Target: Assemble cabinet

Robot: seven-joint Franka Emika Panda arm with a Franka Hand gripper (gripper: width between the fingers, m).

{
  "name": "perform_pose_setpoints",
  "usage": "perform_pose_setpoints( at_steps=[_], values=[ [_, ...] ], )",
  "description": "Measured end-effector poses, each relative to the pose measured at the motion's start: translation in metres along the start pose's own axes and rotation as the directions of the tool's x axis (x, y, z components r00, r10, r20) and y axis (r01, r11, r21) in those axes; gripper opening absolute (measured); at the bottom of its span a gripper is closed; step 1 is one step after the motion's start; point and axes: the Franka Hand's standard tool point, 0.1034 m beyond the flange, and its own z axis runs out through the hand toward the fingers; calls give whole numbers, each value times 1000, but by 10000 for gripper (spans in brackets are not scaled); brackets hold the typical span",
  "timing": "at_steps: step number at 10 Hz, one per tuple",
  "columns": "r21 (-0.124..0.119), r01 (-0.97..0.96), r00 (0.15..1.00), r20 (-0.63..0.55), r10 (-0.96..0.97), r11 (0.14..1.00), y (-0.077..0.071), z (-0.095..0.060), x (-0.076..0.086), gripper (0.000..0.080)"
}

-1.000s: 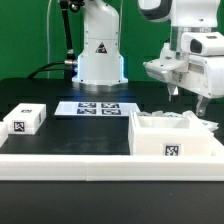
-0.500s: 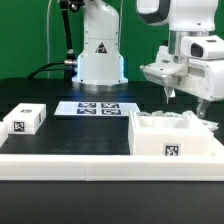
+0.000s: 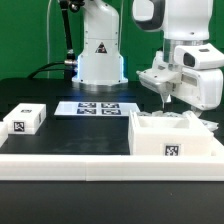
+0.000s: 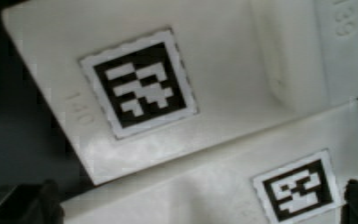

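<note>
Shifted toward the exterior view's left and a touch lower than a second ago, the gripper (image 3: 166, 96) now hangs low behind the cabinet body (image 3: 150, 148), its jaws spread as wide as they go and holding nothing. Nearest the camera, a white rail (image 3: 70, 166) runs along the table's front edge. Right behind it, on the exterior view's right, stands the cabinet body, an open white box with a front tag (image 3: 171, 153). Loose white shapes show behind it, too unclear to name. Well apart on the exterior view's left lies a small tagged panel piece (image 3: 22, 120). The wrist view shows a large tag (image 4: 137, 88) on smooth white plastic close below the fingers, though which part carries it I cannot tell. Farther back lie the marker board (image 3: 98, 108) and then the robot base (image 3: 100, 55). The body looks hollow, stiff and fairly light for its bulk, with slick walls. It seems too broad to span whole, so pinching one thin wall near a corner appears safest. The panel piece should sit easily across its narrow sides.
</note>
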Motion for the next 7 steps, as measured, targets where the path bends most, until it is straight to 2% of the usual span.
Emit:
perform_pose_setpoints(
  at_steps=[1, 4, 5, 6, 7],
  values=[
    [0, -8, 1000, -1, 8, 1000, 0, 0, 2, 797],
    [0, -11, 1000, -1, 11, 1000, 0, 0, 3, 400],
    [1, -11, 1000, -1, 11, 1000, 0, 0, 3, 400],
    [3, -13, 1000, -1, 13, 1000, -1, 1, 3, 218],
    [5, -15, 1000, -2, 16, 1000, -2, 2, 3, 88]
  ],
)
